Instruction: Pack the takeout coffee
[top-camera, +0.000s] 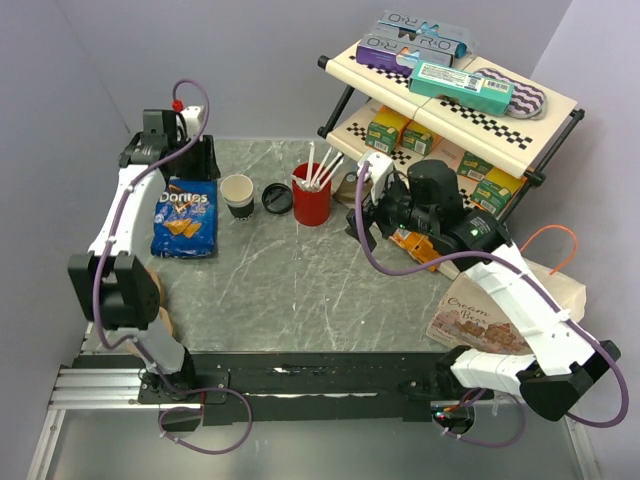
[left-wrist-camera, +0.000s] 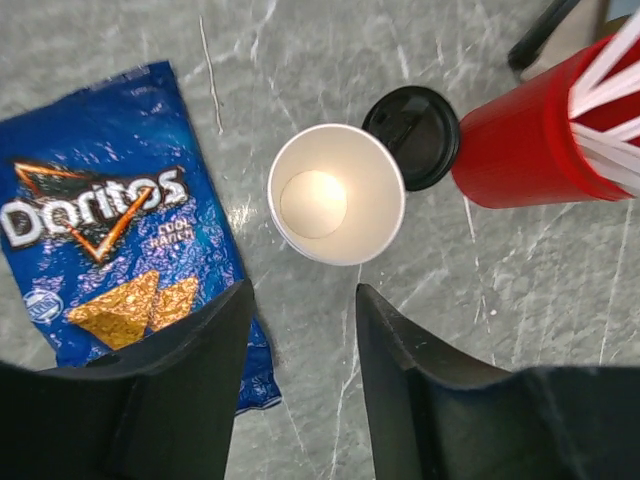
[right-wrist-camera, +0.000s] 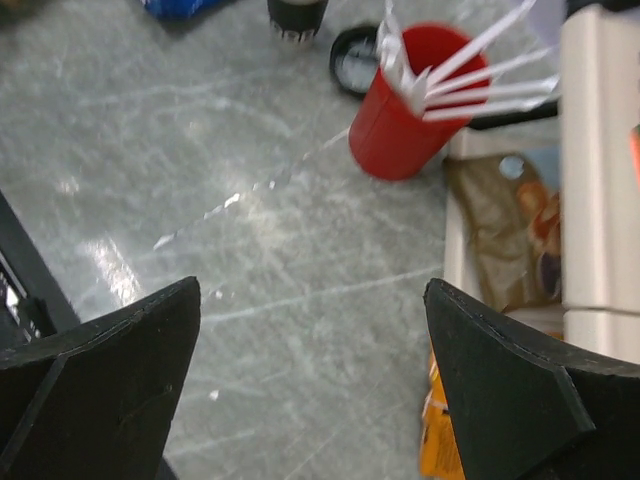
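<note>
The takeout coffee cup (top-camera: 238, 195) stands upright and uncovered on the marble table, cream-white inside with a dark sleeve. Its round black lid (top-camera: 277, 198) lies flat just to its right, touching nothing but the table. From the left wrist, the cup (left-wrist-camera: 336, 193) and the lid (left-wrist-camera: 412, 135) sit beyond my left gripper (left-wrist-camera: 303, 300), which is open and empty, hovering short of the cup. In the top view my left gripper (top-camera: 200, 160) is behind and left of the cup. My right gripper (right-wrist-camera: 310, 290) is open wide over bare table, right of the red cup (right-wrist-camera: 415, 110); the lid (right-wrist-camera: 350, 60) lies beyond.
A blue Doritos bag (top-camera: 185, 218) lies left of the cup. The red cup (top-camera: 311, 193) with white straws stands right of the lid. A two-tier checkered shelf (top-camera: 500, 120) with boxes fills the back right. A printed paper bag (top-camera: 480, 310) sits at the right edge.
</note>
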